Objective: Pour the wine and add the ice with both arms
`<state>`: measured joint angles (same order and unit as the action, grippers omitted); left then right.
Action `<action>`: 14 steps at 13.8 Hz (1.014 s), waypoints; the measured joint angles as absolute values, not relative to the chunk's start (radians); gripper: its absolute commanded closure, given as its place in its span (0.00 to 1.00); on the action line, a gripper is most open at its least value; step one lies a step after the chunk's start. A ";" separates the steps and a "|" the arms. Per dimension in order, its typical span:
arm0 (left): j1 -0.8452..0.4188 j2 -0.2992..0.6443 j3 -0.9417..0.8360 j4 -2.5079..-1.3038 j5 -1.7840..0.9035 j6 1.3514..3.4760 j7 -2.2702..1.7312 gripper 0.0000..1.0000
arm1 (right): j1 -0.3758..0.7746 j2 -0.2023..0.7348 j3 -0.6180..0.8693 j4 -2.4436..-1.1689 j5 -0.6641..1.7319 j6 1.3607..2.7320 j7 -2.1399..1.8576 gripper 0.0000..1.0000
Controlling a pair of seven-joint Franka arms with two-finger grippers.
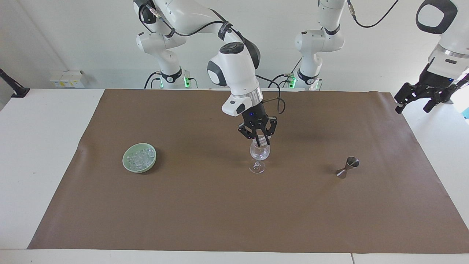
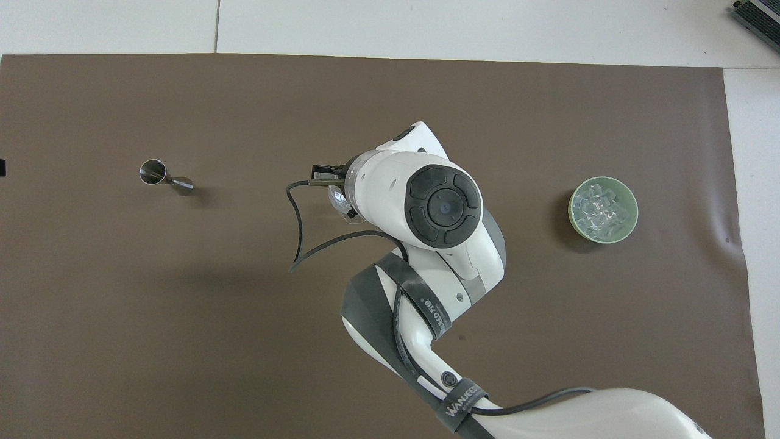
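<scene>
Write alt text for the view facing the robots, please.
The right arm's pincer, shut, hangs over a clear wine glass mid-table. A green bowl of ice sits toward the right arm's end, a metal jigger toward the left arm's, whose open pincer waits raised off the mat.
</scene>
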<state>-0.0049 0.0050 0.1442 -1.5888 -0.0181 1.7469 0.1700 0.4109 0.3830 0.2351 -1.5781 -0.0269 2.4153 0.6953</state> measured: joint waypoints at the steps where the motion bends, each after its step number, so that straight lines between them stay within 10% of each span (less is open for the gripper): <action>1: -0.005 0.005 0.144 -1.589 -0.018 1.747 0.169 0.00 | 0.411 0.383 0.235 -1.580 -0.027 2.415 0.695 1.00; 14: -0.004 -0.001 0.148 -1.584 -0.060 1.695 0.164 0.00 | 0.410 0.383 0.233 -1.580 -0.027 2.416 0.695 0.87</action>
<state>-0.0043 -0.0005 0.1483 -1.5842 -0.0600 1.6949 0.1639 0.4101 0.3830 0.2333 -1.5802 -0.0270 2.4157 0.6953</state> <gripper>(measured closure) 0.000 0.692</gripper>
